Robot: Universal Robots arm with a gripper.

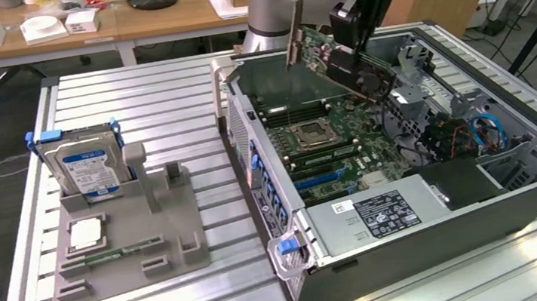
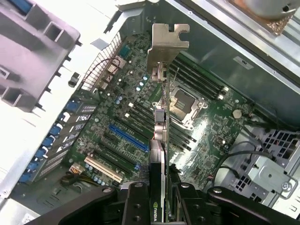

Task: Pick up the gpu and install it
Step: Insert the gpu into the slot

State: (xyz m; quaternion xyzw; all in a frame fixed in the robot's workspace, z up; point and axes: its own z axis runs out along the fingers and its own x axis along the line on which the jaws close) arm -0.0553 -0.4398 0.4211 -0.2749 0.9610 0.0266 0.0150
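The gpu (image 1: 334,56) is a flat card with a green board, a dark face and a silver bracket (image 2: 168,41) at one end. It hangs tilted in the air above the open computer case (image 1: 402,257), over the motherboard (image 1: 334,143). My gripper (image 1: 356,23) is shut on the card's middle. In the wrist view the gpu (image 2: 159,140) shows edge-on between my black fingers (image 2: 136,204), bracket pointing away. Under it lie the motherboard (image 2: 117,108) and its blue expansion slot (image 2: 129,136).
In the exterior view's left stands a grey fixture (image 1: 172,237) holding a silver hard drive (image 1: 83,168), a small square chip (image 1: 87,233) and a green memory stick (image 1: 108,256). The power supply (image 1: 377,214) fills the case's near end. Drive cages and cables (image 1: 484,130) line one side.
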